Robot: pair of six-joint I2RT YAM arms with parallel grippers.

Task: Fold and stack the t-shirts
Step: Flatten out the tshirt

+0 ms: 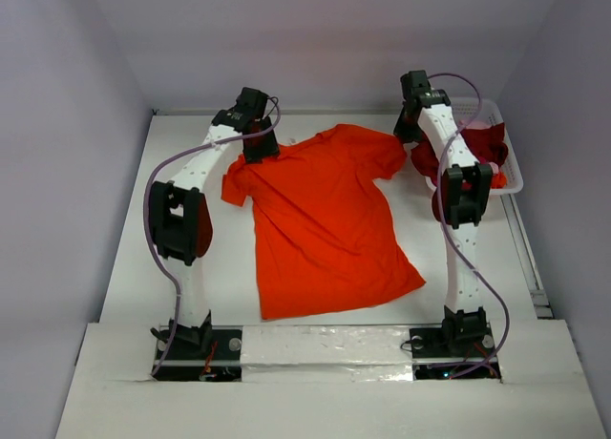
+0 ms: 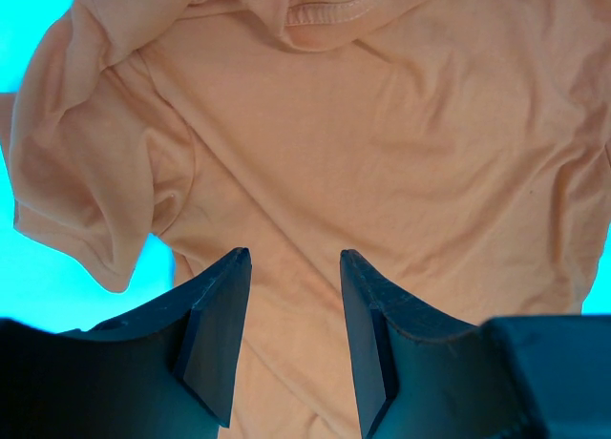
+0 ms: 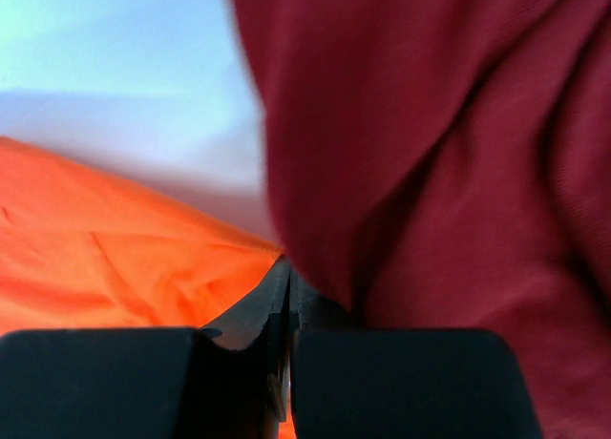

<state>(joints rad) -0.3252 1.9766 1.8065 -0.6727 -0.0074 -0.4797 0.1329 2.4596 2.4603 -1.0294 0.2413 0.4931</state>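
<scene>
- The orange-red t-shirt (image 1: 320, 219) lies spread on the worktop (image 1: 234, 282), slightly askew; the collar is at the far side; one sleeve is bunched.
- The left claw (image 2: 293, 258) hovers over the shoulder area, jaws apart, holding nothing.
- The right claw (image 3: 288, 272) has its jaws closed on the tip of the orange-red t-shirt's right sleeve, beside the crimson t-shirt (image 3: 430, 172), which sits in the basket (image 1: 514, 172) and hangs over its edge; I cannot tell whether a crimson fold is pinched too.
- Risk: if crimson cloth is caught, moving the right arm could drag it onto the orange shirt.
- Risk: a left pinch away from the seam may lift both layers; the fold would come out crooked, with the bunched sleeve trapped as a lump.
</scene>
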